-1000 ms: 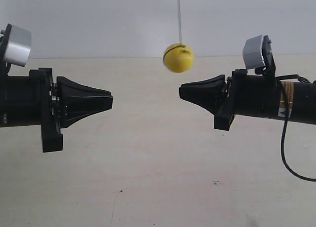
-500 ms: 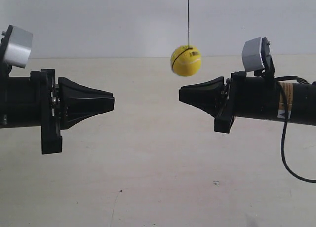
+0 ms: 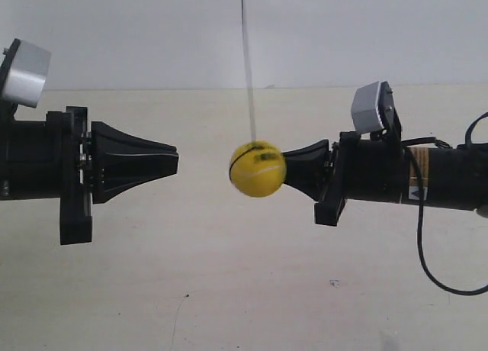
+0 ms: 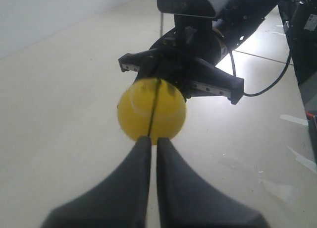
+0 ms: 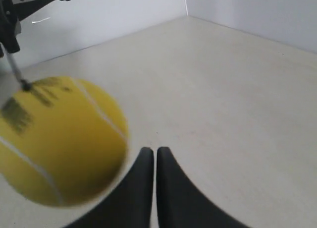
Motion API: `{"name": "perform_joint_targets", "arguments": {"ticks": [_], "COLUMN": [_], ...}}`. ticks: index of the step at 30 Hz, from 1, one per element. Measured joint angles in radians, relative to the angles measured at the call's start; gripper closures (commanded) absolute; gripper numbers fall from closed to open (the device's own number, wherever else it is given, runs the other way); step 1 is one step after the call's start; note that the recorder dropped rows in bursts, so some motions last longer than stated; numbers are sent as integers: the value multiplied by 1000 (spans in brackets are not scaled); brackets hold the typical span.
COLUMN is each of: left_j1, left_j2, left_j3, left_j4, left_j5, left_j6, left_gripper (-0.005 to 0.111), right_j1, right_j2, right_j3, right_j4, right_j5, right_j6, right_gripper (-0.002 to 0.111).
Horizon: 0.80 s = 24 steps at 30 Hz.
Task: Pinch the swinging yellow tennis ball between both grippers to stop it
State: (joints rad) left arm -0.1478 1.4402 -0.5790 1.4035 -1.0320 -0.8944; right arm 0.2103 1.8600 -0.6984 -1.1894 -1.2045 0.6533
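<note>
Yellow tennis ball (image 3: 258,169) hangs on its string (image 3: 248,69), just off the tip of the right gripper (image 3: 293,170) at its 9 o'clock. The left gripper (image 3: 174,156) stands apart at 9 o'clock. Only the wrist views show both jaws closed to a slit, empty. The ball's dark print shows from outside and from the right wrist.

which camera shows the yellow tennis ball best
The exterior view: the yellow tennis ball is whole and fairly sharp, with its string rising above it. The left wrist view shows it nearly whole but softer. The right wrist view shows it blurred and cut off by the picture's edge.
</note>
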Motion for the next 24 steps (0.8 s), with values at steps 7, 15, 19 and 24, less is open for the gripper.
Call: {"name": "perform_joint_targets", "arguments": {"ticks": [7,15,19,24], "left_j1": [0,0,-2,-55], "left_j2": [0,0,0,0], "left_j3": [0,0,0,0], "left_j4": [5,5,5,5], "left_j5": [-8,-8,-8,4], "left_j6": [0,0,0,11], "left_gripper": [102,102,102,102], "right_j1": [91,99,99,99], "right_j2": [0,0,0,0], "right_j3": [0,0,0,0], "right_j4": [50,77,77,77], "right_j5": [-5,25,25,17], "right_j6": [-64,-87,-94,-96], "right_gripper": [108,108,108,108]}}
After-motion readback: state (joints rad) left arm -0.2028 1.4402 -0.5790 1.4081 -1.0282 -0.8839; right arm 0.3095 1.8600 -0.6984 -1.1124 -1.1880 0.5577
